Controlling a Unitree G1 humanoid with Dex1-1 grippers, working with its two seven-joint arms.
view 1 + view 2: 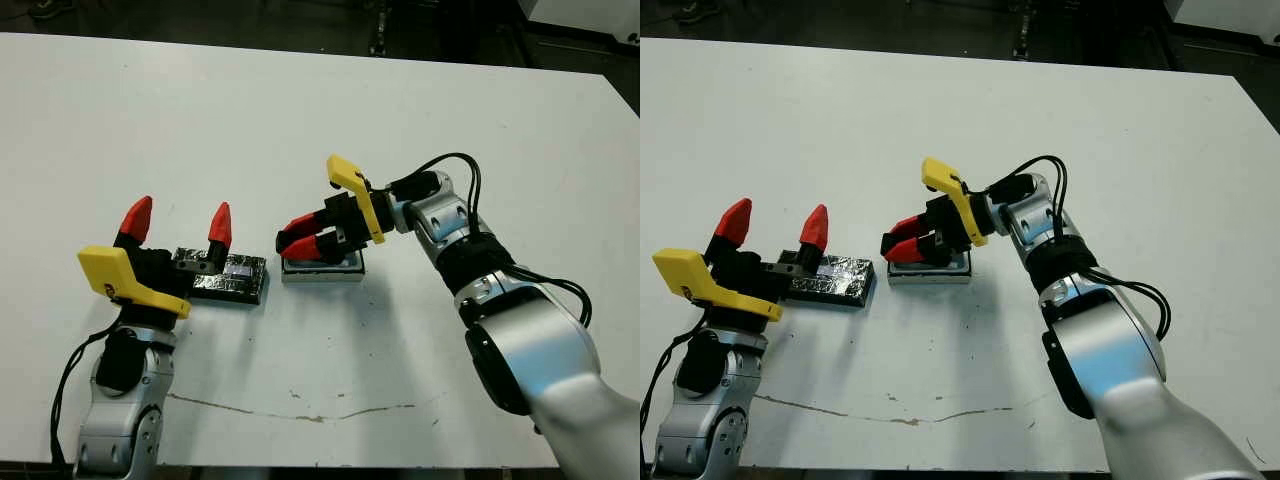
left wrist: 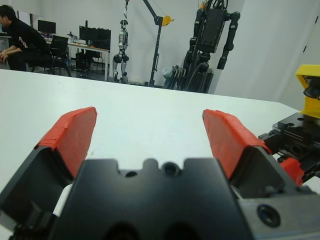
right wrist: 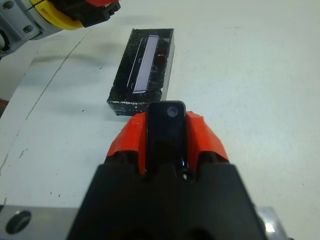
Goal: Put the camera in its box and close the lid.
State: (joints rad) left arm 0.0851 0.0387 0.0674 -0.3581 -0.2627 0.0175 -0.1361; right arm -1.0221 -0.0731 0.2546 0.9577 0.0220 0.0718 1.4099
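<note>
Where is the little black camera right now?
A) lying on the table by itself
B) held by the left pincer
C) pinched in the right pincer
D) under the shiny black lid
C: the camera sits clamped between the right pincer's red fingers, above the box.

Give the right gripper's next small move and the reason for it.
Probably lower and open: the right gripper is shut on the camera just above the box, so release would drop it in. The lid lies beside the open left gripper.
</note>
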